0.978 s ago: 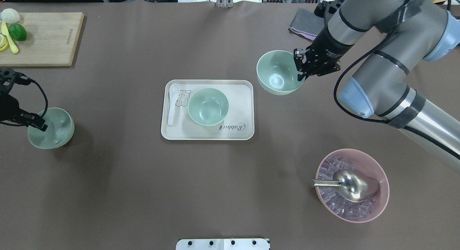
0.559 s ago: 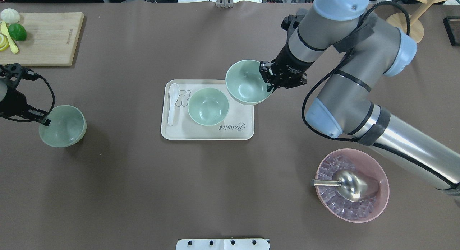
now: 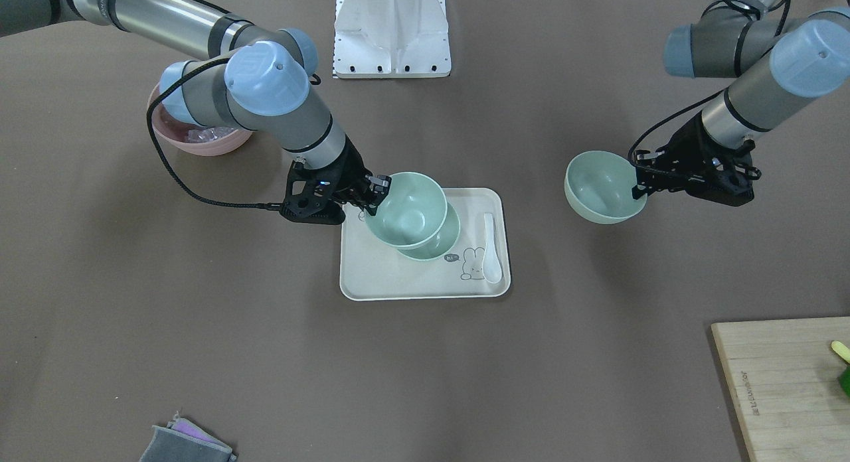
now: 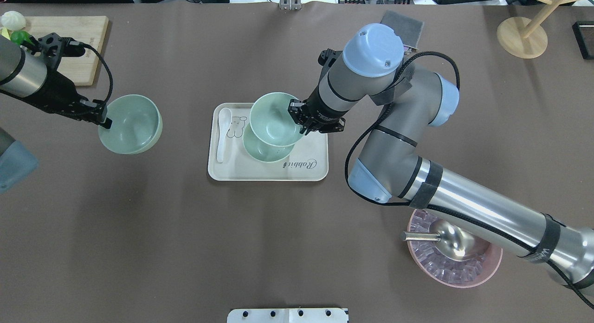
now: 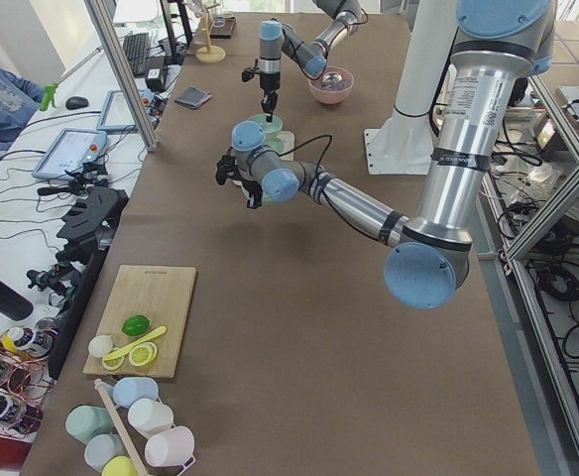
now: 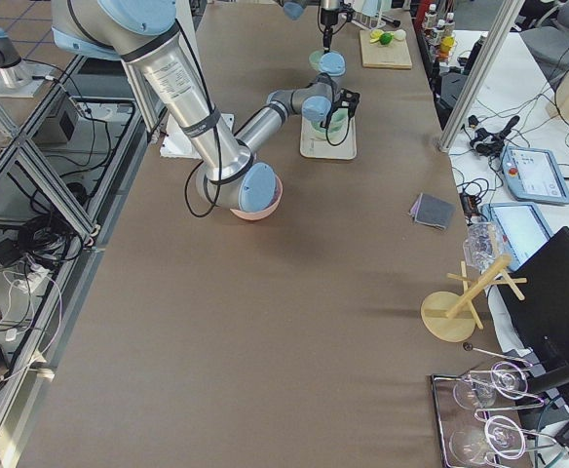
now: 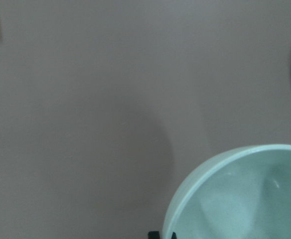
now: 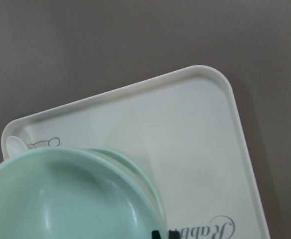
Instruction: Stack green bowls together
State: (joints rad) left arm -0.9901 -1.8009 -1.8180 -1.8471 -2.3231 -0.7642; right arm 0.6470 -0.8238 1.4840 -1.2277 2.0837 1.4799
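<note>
R fingers (image 3: 380,181) on held bowl (image 3: 405,210) rim; wrist cam: tray bowl (image 8: 140,172) beneath

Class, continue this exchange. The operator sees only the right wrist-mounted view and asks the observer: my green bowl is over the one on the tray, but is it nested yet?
Observer: Not yet. In the front view the held bowl hangs offset above the tray bowl, pinched at its rim by the right gripper.
Operator: Where's the third bowl?
Observer: The left gripper holds the third bowl by its rim, left of the tray.
Operator: Anything under my arm?
Observer: A pink bowl with a metal scoop, beneath your forearm.
</note>
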